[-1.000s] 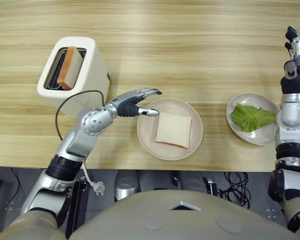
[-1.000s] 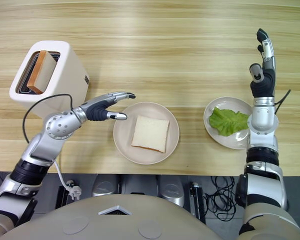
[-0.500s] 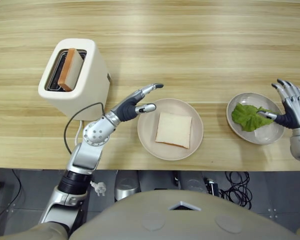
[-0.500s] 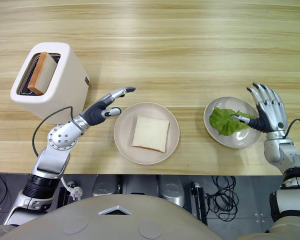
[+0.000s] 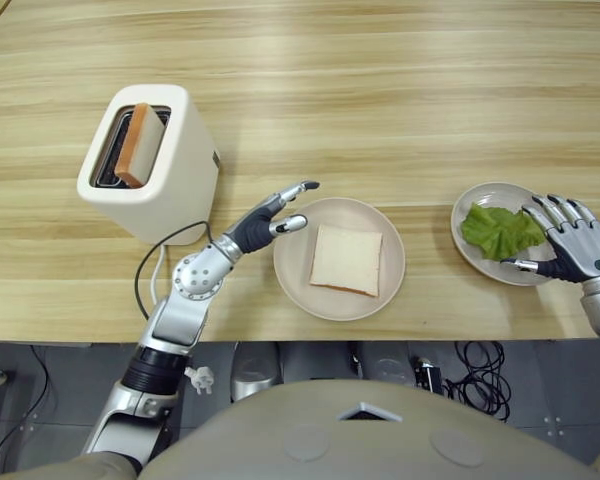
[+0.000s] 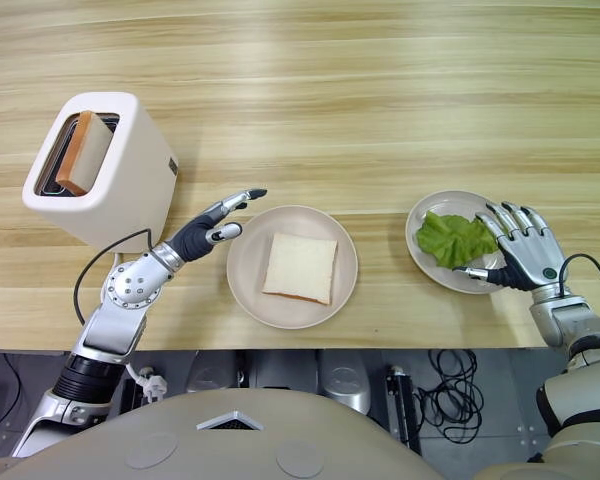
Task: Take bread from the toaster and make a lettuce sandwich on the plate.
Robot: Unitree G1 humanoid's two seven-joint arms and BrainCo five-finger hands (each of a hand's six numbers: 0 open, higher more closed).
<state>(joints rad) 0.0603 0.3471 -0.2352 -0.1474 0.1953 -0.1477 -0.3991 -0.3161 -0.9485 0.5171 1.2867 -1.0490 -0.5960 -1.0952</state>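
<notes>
- Step in hand (judged): picking up the lettuce (image 5: 497,228) to lay on the bread slice (image 5: 346,259), which lies flat on the plate (image 5: 292,262).
- Right hand (image 5: 570,245): fingers spread wide and holding nothing. It sits over the right side of the small plate (image 5: 464,250), fingertips at the leaf's right edge and thumb near the front rim. I cannot tell whether they touch the leaf.
- Left hand (image 5: 265,217): fingers stretched out and empty, between the toaster (image 5: 180,185) and the plate, just beside the plate's left rim.
- Second slice (image 5: 140,143) stands upright in the toaster slot.
- Advice for the grasp: pinch the leaf's near right edge between thumb and fingers, not the small plate's rim. Lift straight up until the leaf clears the rim.
- The leaf looks limp and crinkled and will likely droop or fold. Lower it flat and centred on the slice before letting go.
- Risk: dragging the small plate along, since it sits near the table edge.
- Surface: light wooden table (image 5: 380,100), grain running left to right. The toaster's cord (image 5: 140,272) loops over the near edge.
- Below the edge: dark floor with loose cables (image 5: 475,365).
</notes>
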